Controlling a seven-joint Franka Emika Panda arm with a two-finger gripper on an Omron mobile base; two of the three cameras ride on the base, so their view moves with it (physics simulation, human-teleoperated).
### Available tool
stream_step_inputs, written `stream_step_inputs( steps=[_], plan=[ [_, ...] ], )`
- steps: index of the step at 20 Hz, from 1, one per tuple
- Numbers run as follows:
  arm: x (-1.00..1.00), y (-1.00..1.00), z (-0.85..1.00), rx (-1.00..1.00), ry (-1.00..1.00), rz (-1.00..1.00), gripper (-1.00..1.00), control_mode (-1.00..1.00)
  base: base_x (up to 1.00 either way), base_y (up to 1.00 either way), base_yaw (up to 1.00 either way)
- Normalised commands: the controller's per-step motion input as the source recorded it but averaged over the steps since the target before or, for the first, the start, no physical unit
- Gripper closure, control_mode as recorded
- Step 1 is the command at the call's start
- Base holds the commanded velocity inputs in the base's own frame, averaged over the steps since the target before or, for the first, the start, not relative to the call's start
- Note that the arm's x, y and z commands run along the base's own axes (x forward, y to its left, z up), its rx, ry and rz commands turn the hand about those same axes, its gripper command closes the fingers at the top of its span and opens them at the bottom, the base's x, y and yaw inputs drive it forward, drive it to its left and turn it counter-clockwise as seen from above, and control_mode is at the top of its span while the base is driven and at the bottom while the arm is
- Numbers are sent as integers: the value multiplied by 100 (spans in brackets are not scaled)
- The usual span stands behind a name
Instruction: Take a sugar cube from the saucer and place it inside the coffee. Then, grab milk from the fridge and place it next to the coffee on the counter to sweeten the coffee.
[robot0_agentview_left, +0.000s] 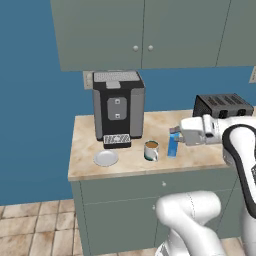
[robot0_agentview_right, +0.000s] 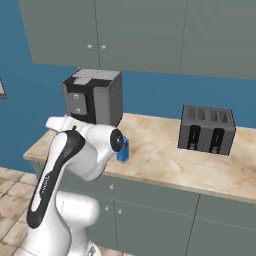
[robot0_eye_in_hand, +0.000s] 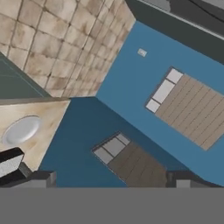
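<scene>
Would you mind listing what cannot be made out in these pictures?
- Sugar cube: none to be seen on the saucer in the left base view.
- Milk: its upper right part is covered by the hand in the left base view.
- Milk again: partly hidden behind the arm in the right base view.
- Coffee: what has sunk in the brown liquid is hidden.

A black and grey coffee machine (robot0_agentview_left: 118, 107) stands at the back, under the grey-green wall cabinets (robot0_agentview_left: 145, 32). A dark toaster (robot0_agentview_right: 207, 129) with four slots stands further right. Behind them is a blue wall (robot0_agentview_left: 30, 100), and below a beige tiled floor (robot0_agentview_left: 35, 232).
</scene>
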Motion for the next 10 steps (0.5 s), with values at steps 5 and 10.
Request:
stream_step_inputs(
  steps=[5, 10],
  plan=[
    [-17, 0, 8, 0, -10, 19, -100, -100, 0, 0, 0],
    [-35, 99, 58, -47, -6, 7, -100, -100, 0, 0, 0]
  ],
)
